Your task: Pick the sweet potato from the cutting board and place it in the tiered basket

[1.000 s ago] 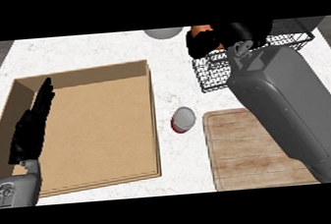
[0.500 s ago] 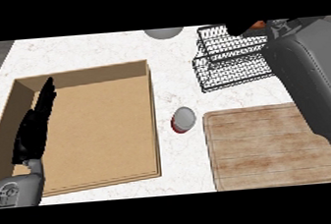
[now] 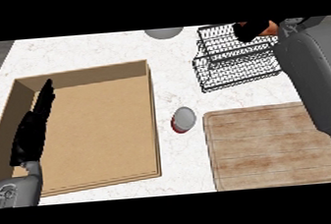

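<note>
The orange sweet potato (image 3: 264, 26) shows at the top right, over the far right corner of the black wire tiered basket (image 3: 233, 62). My right hand (image 3: 245, 30) is curled round it, and only part of the potato shows between the black fingers. The grey right forearm (image 3: 318, 72) runs down the right edge, over the right side of the wooden cutting board (image 3: 269, 147), which carries nothing that I can see. My left hand (image 3: 33, 128) rests open with straight fingers over the left wall of the cardboard box.
A large open cardboard box (image 3: 100, 124) fills the left half of the counter. A small red and white round object (image 3: 184, 119) lies between the box and the board. A grey round object (image 3: 164, 32) sits at the far edge.
My right arm has swung to the right, off the basket's middle to its far right corner, with the sweet potato held. The cutting board is now mostly uncovered. The left hand has not moved.
</note>
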Motion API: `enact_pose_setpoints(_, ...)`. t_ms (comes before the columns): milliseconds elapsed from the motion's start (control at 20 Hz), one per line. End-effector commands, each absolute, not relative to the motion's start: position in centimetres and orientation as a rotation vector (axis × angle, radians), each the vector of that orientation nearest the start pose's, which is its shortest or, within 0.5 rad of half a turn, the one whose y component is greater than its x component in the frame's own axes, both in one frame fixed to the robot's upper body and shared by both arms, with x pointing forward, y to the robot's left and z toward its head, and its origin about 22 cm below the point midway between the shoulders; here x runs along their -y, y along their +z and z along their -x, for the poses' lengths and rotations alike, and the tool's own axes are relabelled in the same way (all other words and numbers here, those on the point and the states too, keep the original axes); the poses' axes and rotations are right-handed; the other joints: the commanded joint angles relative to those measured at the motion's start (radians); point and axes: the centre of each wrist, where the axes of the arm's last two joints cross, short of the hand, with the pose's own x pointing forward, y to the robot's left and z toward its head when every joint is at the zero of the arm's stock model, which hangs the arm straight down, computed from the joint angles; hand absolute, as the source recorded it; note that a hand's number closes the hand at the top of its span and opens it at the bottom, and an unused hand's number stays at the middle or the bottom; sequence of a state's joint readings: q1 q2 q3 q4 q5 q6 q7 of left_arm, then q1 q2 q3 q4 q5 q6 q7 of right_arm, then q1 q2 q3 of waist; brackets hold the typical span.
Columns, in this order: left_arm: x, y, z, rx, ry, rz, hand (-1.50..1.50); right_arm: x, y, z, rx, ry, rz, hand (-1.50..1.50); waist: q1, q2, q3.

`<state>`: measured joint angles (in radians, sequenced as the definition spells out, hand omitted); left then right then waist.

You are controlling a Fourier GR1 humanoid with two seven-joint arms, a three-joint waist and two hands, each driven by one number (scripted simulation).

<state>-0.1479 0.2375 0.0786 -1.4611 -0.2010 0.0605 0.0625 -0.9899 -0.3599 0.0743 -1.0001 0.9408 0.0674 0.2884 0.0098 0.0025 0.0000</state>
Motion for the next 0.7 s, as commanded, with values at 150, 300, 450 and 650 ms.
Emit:
enact_pose_setpoints(150,-28.0,2.7,-27.3,1.538,-0.229,-0.421,0.00,22.8,16.1,-43.3,1.339,0.792,0.925,-1.50,-0.002,-0.001,0.001)
enact_pose_setpoints(300,-30.7,2.5,-28.1,1.531,-0.243,-0.438,0.00,22.2,16.8,-43.5,1.340,0.835,0.920,-1.50,-0.005,-0.001,0.000)
enact_pose_setpoints(450,-28.3,3.7,-28.4,1.553,-0.228,-0.421,0.00,24.6,17.4,-44.3,1.459,0.695,0.885,-1.50,0.004,0.002,0.001)
enact_pose_setpoints(650,-29.4,2.0,-28.5,1.530,-0.227,-0.430,0.00,23.5,16.9,-43.2,1.556,0.580,0.855,-1.50,-0.011,-0.001,0.000)
